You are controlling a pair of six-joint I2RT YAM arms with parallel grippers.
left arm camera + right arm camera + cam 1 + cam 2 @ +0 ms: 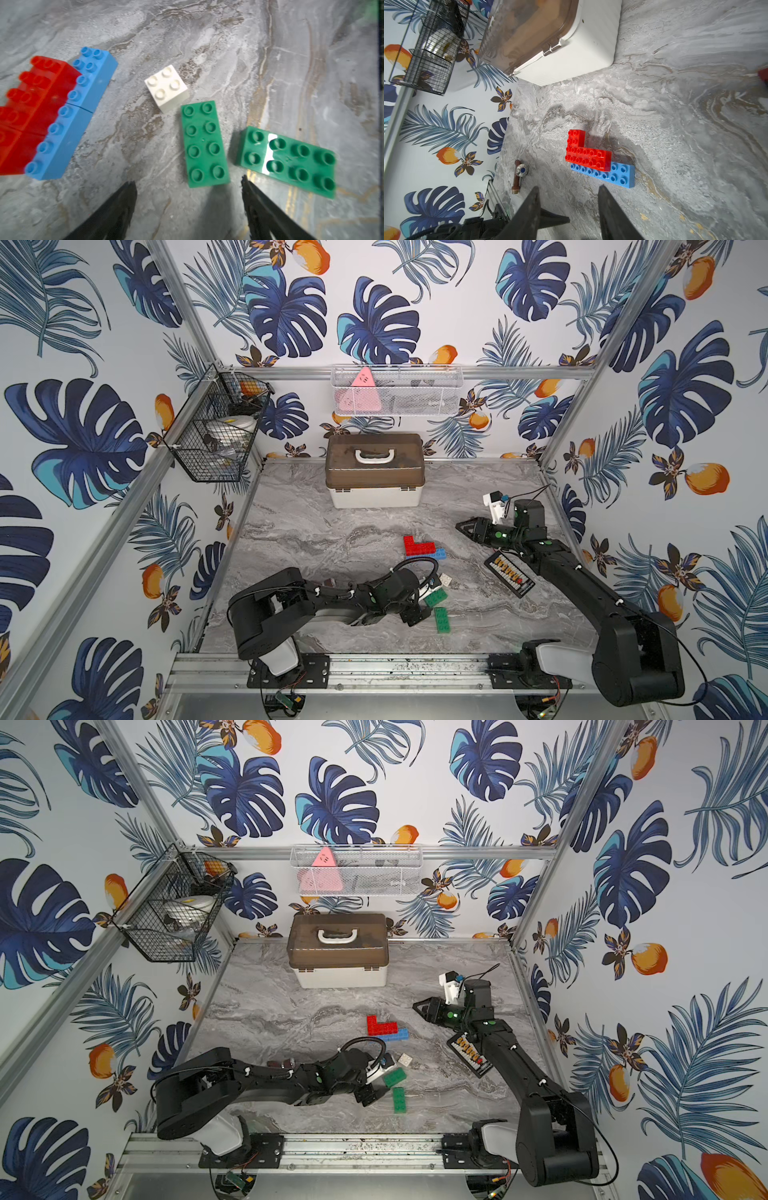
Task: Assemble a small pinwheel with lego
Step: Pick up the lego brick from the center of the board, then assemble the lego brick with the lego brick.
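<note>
The pinwheel (422,549) is only half built: two red bricks (587,153) in an L sit pressed onto two blue bricks (612,174) laid end to end, with a row of blue studs showing along one side, and the whole thing stands near the middle of the worktop (675,124). The other pieces lie loose nearer the front edge. These are a white brick (166,88), a green brick (204,143) just beside it, and a second green brick (288,160) lying crosswise close by, all studs up. The left gripper (188,181) hovers low over the end of the first green brick with its jaws spread wide and nothing between them, so the step in hand looks like picking up a green piece. The right gripper (568,186) is well back from the build, pointing towards it, jaws parted and empty. The next move probably calls for the left gripper to drop over the green brick's narrow width, close squarely on its long sides, and carry it to the build. There the studs must line up before pressing, and the right gripper may need to steady the red and blue pieces so they do not slide.
</note>
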